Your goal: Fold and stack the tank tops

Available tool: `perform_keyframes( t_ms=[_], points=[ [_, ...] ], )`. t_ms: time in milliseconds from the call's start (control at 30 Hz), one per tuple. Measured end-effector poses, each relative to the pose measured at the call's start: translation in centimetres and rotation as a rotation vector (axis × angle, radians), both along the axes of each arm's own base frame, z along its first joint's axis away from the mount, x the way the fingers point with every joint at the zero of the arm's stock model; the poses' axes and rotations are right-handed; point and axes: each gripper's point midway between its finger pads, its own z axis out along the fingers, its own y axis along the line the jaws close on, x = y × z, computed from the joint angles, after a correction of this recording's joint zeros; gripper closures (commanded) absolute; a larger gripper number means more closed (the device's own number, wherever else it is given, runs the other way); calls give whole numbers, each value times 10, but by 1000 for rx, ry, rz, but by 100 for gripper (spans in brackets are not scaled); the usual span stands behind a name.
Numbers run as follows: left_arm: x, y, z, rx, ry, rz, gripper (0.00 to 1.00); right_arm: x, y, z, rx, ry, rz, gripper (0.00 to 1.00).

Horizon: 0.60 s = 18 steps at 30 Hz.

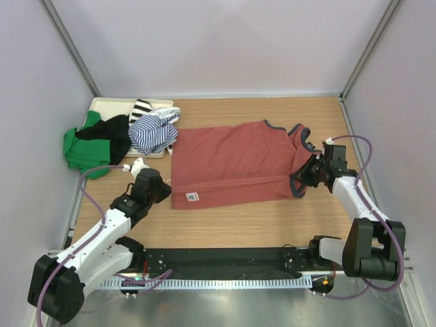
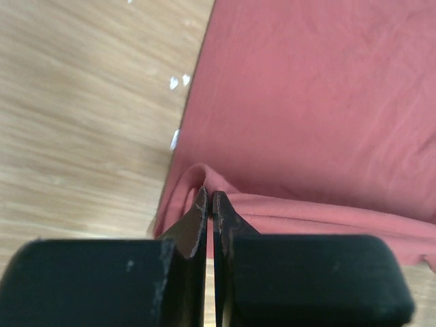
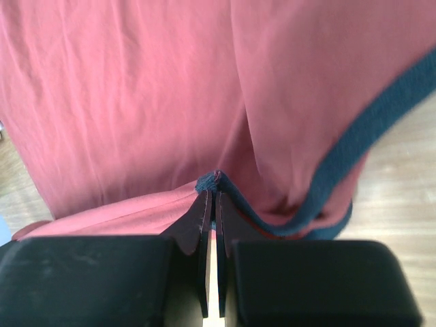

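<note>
Grip is confirmed on both sides. The left gripper [image 2: 210,197] is seen pinched shut on a bunched corner of the brick-red tank top [image 1: 231,160] at its hem end. The right gripper [image 3: 212,180] is clamped tight on the same top's near edge, right where the dark grey trim [image 3: 381,116] curls around an armhole. Between the two pinches, the near long edge of the top is drawn up into a ridge. The rest of the garment is spread flat on the wooden table [image 1: 225,225], hem to the left, straps to the right. A first lengthwise fold is judged to be just starting; no finished fold can be made out yet.

Further back on the left, the navy-and-white striped tank top [image 1: 153,131] is heaped unfolded, partly on a pale tray [image 1: 102,103], touching a black garment [image 1: 109,133] and near a green garment [image 1: 80,151]. No folded stack is seen anywhere. Nearly everything is therefore judged to be left: this top to be folded and set down, then the pile worked through and stacked.
</note>
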Motion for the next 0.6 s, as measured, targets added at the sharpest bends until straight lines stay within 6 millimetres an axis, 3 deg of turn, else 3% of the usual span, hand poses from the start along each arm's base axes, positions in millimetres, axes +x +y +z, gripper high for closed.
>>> perform_keyframes(
  t_ms=[233, 600],
  points=[
    [27, -2, 19, 27, -41, 14, 100, 23, -4, -5, -9, 18, -9, 96],
    [54, -2, 7, 79, 9, 21, 100, 52, -6, -10, -35, 26, -13, 96]
  ],
)
